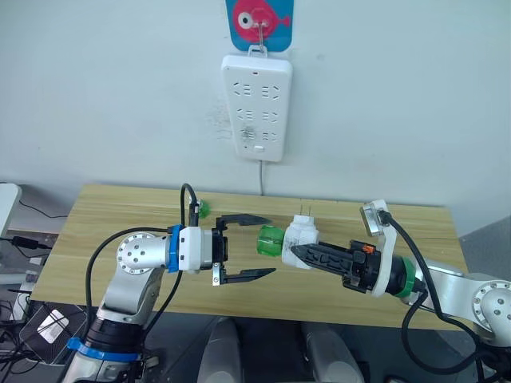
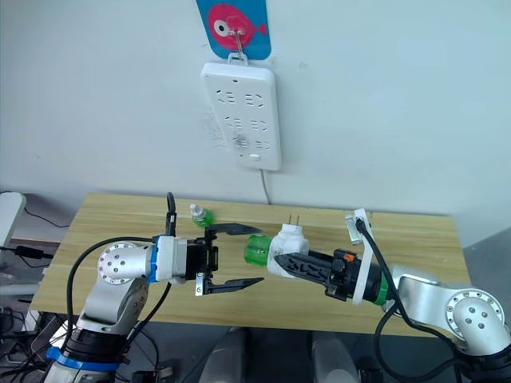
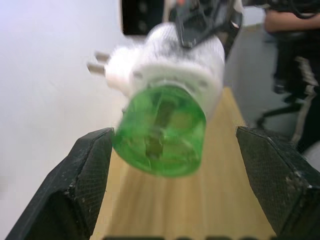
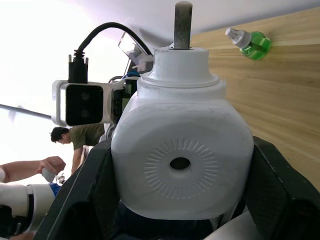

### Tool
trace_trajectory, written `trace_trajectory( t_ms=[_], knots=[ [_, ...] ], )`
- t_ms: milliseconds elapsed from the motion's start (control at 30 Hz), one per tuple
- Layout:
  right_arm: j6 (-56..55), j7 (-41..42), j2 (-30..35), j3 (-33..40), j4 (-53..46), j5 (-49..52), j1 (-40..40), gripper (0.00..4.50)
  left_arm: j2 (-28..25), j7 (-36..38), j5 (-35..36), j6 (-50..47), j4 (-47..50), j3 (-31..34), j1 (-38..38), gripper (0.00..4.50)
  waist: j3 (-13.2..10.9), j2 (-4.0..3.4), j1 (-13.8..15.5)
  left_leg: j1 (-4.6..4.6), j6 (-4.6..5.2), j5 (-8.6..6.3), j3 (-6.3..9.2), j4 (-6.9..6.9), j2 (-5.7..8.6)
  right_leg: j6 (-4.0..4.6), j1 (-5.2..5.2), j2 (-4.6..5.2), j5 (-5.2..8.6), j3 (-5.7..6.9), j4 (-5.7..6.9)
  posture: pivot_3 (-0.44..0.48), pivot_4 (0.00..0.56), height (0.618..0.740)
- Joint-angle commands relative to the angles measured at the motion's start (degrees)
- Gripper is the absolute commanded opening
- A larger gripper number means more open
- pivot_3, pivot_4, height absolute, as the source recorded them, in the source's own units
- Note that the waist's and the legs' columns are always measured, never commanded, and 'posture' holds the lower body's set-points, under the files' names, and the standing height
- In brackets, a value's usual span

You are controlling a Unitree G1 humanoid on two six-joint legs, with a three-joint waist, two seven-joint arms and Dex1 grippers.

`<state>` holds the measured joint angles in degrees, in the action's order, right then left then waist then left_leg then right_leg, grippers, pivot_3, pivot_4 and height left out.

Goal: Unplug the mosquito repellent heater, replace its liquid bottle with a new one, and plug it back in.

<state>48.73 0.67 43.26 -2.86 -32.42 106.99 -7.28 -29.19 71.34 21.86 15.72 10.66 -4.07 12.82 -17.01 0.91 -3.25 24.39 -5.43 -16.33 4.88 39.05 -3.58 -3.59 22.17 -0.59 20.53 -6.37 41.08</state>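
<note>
Heater (image 1: 302, 237): being held up over the table (image 1: 120, 211), prongs pointing up, well away from the power strip (image 1: 257, 105) on the wall.
Right gripper (image 1: 307, 254): squeezing tight on the heater.
Old bottle (image 1: 270, 241): sticking out green toward the left gripper (image 1: 254, 246).
Left gripper: fingers wide apart, 1 on each side of the bottle, not touching.
New bottle (image 2: 201, 215): standing on the table behind.
Doing it well: closing gently around the green part, then twisting straight.

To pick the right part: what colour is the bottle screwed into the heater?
Green, translucent bottle; clearest in the left wrist view.
</note>
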Motion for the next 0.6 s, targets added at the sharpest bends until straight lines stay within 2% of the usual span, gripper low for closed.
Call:
trace_trajectory(
  t_ms=[33,167,200,367,433,500,600],
  knots=[
    [-1.0,-0.2,0.0,1.3,-2.1,2.2,-0.1,2.99,0.5,-1.0,-1.3,3.9,-0.6,-0.3,1.2,4.15,0.0,0.0,0.0,0.0,0.01,0.01,0.01,0.0,0.0,0.0,0.0,0.0,0.0,0.01,0.0,-0.082,0.308,0.697],
    [-1.2,-0.4,0.3,1.3,-2.3,2.9,-0.4,2.99,0.8,-0.2,-1.5,5.7,-2.9,-1.9,2.6,4.15,0.0,0.0,-0.1,0.0,0.01,0.01,0.02,-0.02,-0.01,0.01,0.01,-0.03,0.0,0.03,0.0,-0.088,0.307,0.697],
    [-1.2,-0.4,0.4,1.3,-2.4,3.0,-0.4,2.99,1.0,-0.2,-1.3,6.0,-3.1,-2.2,3.0,3.76,0.0,0.0,-0.1,0.0,0.02,0.01,0.02,-0.03,-0.01,0.01,0.01,-0.03,0.0,0.03,0.0,-0.088,0.307,0.697],
    [-1.5,-0.6,0.8,1.4,-2.9,3.9,-0.4,2.99,0.2,0.2,-0.2,4.9,-2.7,-3.3,3.6,2.41,0.0,0.0,-0.1,0.01,0.02,0.01,0.06,-0.04,-0.01,0.01,0.0,-0.03,0.0,0.07,0.0,-0.096,0.308,0.697],
    [-1.5,-0.5,0.9,1.4,-3.1,4.1,-0.3,2.99,-0.1,-0.1,0.1,3.4,-2.4,-3.4,4.3,2.4,0.0,-0.01,-0.1,0.0,0.02,0.01,0.07,-0.03,-0.01,0.01,0.0,-0.03,-0.01,0.08,0.0,-0.095,0.309,0.697],
    [-1.2,-0.2,1.2,1.4,-3.3,4.1,-0.2,2.99,-2.6,1.8,1.5,-3.4,-0.8,-4.9,5.1,2.4,0.0,0.0,-0.1,0.0,0.03,0.02,0.09,-0.03,-0.01,0.01,0.0,-0.03,-0.01,0.09,0.01,-0.095,0.309,0.697],
    [-0.4,0.9,1.9,1.3,-3.3,3.9,-0.1,2.99,-9.2,2.4,8.2,-27.1,3.9,-8.1,9.5,2.4,-0.1,-0.02,-0.1,0.02,0.03,0.02,0.2,-0.03,-0.01,0.01,-0.01,-0.05,-0.01,0.19,0.02,-0.088,0.311,0.697]
  ],
)
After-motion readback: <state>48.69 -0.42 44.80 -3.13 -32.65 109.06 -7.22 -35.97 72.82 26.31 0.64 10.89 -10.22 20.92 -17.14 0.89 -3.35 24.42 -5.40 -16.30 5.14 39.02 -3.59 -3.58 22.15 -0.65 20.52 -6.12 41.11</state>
